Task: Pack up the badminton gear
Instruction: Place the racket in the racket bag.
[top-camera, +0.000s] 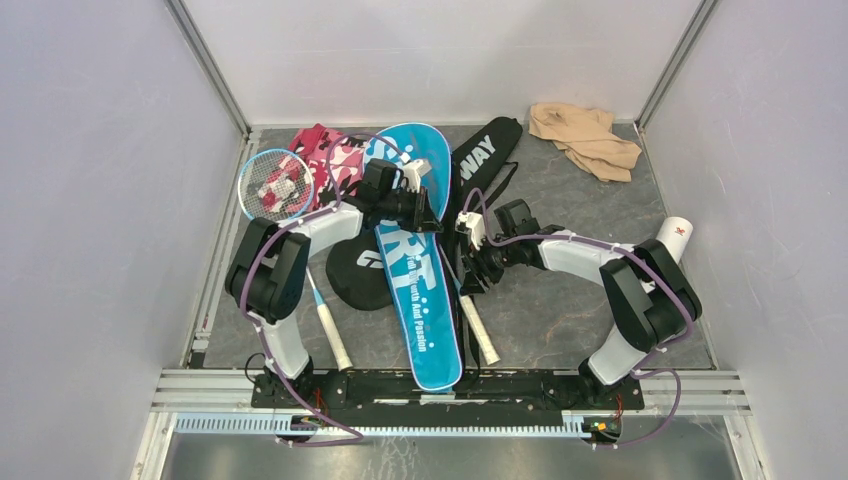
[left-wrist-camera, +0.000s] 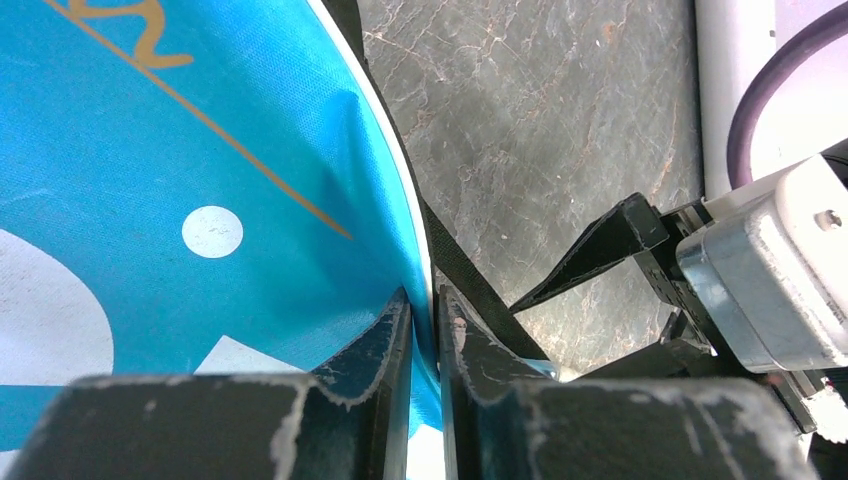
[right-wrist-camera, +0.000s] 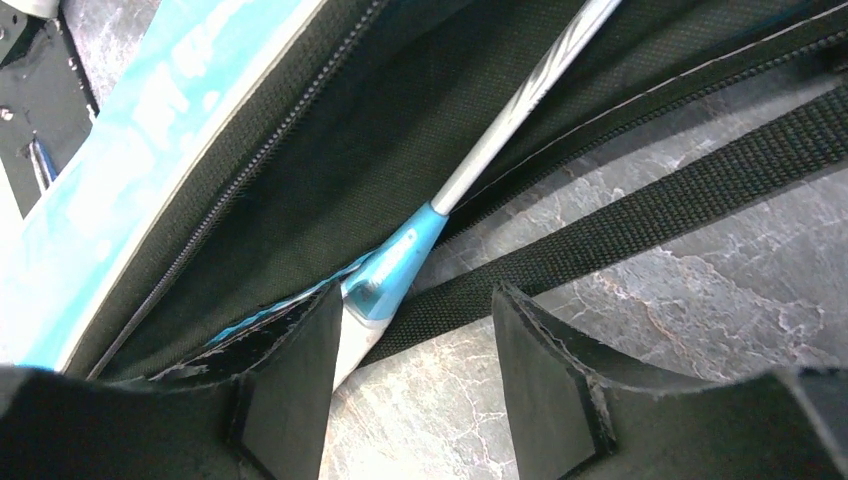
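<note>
The blue cover (top-camera: 425, 300) carries big white letters ending in "RT", their start hidden, and a small white line that seems to end "And Passion". The black cover (top-camera: 482, 155) shows "WAY" in white. The white tube (top-camera: 677, 236) bears a red mark too small to read.

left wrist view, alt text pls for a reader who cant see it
The black left gripper pinches the white-piped edge of a blue fabric racket cover. A black webbing strap and a grey marbled table lie beyond.
</note>
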